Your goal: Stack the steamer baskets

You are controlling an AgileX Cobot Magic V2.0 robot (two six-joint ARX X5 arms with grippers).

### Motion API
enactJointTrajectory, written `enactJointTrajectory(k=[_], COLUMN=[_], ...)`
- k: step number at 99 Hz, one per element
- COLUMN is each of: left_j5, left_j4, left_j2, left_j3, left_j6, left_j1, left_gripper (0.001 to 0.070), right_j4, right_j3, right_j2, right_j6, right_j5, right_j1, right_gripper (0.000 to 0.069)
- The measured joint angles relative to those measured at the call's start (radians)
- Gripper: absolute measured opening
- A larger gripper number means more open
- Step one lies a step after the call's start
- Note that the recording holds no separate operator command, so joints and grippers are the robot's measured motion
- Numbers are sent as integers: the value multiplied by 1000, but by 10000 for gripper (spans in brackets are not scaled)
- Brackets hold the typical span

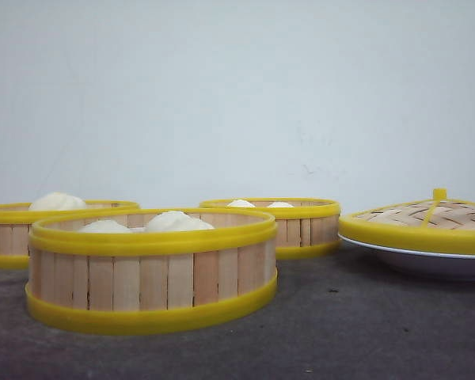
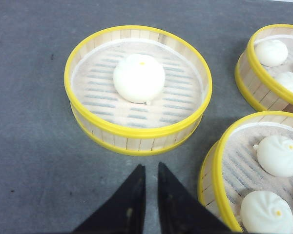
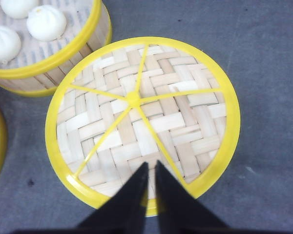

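Yellow rims and pale wooden slats mark the three steamer baskets on the grey table [image 1: 364, 332], all standing apart and none stacked. I take the front basket [image 1: 152, 269] as my landmark: it sits nearest the front camera and holds white buns [image 1: 178, 222]. Behind it and to its left stands the left basket [image 1: 16, 229] with a single bun [image 1: 57, 201]. Behind it and to its right stands the back basket [image 1: 297, 226], also with buns showing above the rim. Farther right of the front basket, past the back basket, a woven lid [image 1: 423, 218] with a yellow rim and knob rests on a white plate [image 1: 427, 261].

My left end effector [image 2: 151, 168] hangs above the bare table, just beside the left basket [image 2: 136, 90], whose one bun [image 2: 138, 78] lies near the middle of its slatted floor. Its dark fingers [image 2: 134, 190] are drawn close with only a thin gap between them, and they hold nothing. The front basket [image 2: 219, 170] and the back basket [image 2: 256, 73] show at the edge of that wrist view.

My right end effector [image 3: 151, 165] hovers over the lid [image 3: 141, 117], near its yellow rim. Its fingers [image 3: 136, 192] are likewise nearly together and empty. Whether they touch the weave, I cannot tell. The back basket [image 3: 53, 63] sits just beside the lid.
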Motion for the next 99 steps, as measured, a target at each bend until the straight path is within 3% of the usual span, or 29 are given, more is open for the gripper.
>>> enactJointTrajectory(k=[5,15,24,41,55,99], left_j5=[0,0,0,0,0,0], left_j4=[0,0,0,0,0,0], left_j2=[0,0,0,0,0,0], left_j3=[0,0,0,0,0,0], left_j6=[0,2,5,5,5,5], left_j1=[0,0,0,0,0,0], left_gripper=[133,361,447,468,468,468], right_j4=[2,9,19,85,128,125], right_j3=[0,0,0,1,49,523], right_j2=[0,0,2,49,180,740], right_j6=[-3,-3,-3,3,17,24], right_j5=[5,24,23,14,-10,-4], right_j1=[0,0,0,9,49,173], right_gripper=[195,439,532,560,560,560])
